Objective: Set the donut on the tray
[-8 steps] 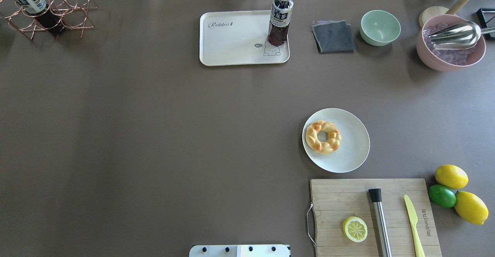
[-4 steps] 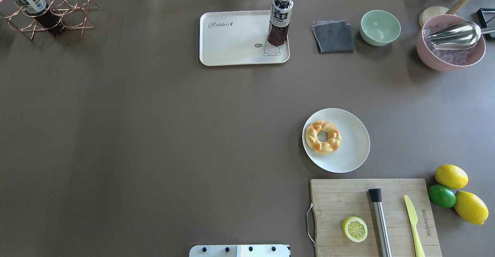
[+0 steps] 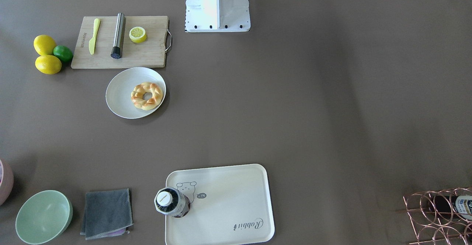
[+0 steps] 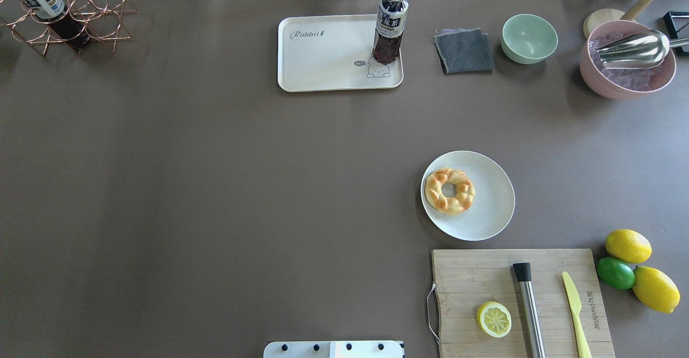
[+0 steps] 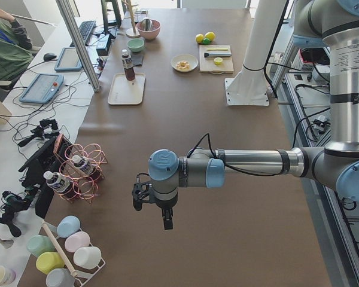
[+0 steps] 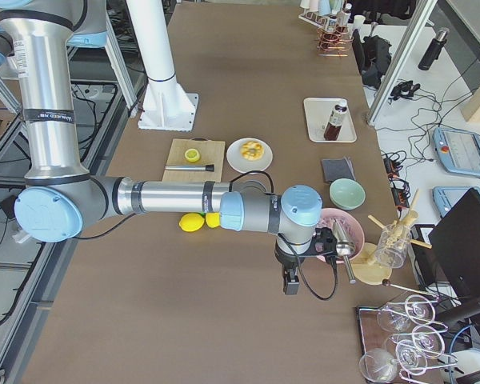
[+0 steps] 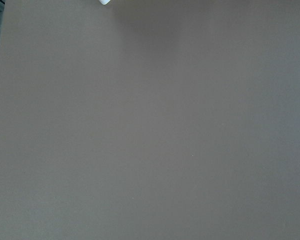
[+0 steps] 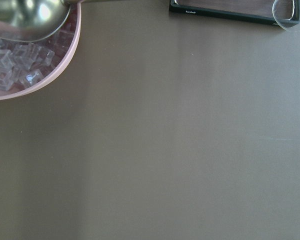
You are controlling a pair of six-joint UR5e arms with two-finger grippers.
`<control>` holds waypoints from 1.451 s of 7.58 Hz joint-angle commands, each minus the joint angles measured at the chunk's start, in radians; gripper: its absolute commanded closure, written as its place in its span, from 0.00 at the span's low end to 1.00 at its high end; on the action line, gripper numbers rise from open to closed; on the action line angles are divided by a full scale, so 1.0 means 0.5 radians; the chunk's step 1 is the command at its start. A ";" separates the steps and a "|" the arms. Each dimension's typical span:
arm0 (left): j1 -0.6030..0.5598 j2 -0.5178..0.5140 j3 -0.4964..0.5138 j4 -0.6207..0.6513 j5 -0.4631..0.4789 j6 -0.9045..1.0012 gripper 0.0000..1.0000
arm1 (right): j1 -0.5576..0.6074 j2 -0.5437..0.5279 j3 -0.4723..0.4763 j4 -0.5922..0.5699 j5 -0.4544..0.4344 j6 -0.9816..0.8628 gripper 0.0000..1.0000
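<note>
The braided golden donut (image 4: 450, 191) lies on a round white plate (image 4: 492, 212) right of the table's middle; it also shows in the front-facing view (image 3: 146, 96). The cream tray (image 4: 323, 62) with the bear drawing sits at the far edge, and a dark tea bottle (image 4: 389, 27) stands on its right end. My left gripper (image 5: 158, 218) shows only in the exterior left view, over the table's left part. My right gripper (image 6: 288, 284) shows only in the exterior right view, near the pink bowl. I cannot tell whether either is open or shut.
A wooden cutting board (image 4: 473, 272) with a lemon half (image 4: 494, 319), steel muddler and yellow knife lies below the plate. Lemons and a lime (image 4: 615, 272) sit at the right. A grey cloth (image 4: 464, 51), green bowl (image 4: 529, 37), pink ice bowl (image 4: 627, 59) and copper rack (image 4: 70, 16) line the far edge.
</note>
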 commanded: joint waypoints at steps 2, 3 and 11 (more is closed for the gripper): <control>0.004 0.010 -0.015 0.001 -0.002 -0.002 0.01 | 0.000 -0.012 0.003 0.000 0.012 -0.003 0.00; -0.002 0.013 -0.040 0.001 -0.005 0.001 0.01 | 0.000 -0.018 0.000 0.000 0.015 -0.003 0.00; -0.008 0.041 -0.061 -0.186 -0.032 -0.005 0.01 | 0.000 -0.018 0.000 0.000 0.018 -0.003 0.00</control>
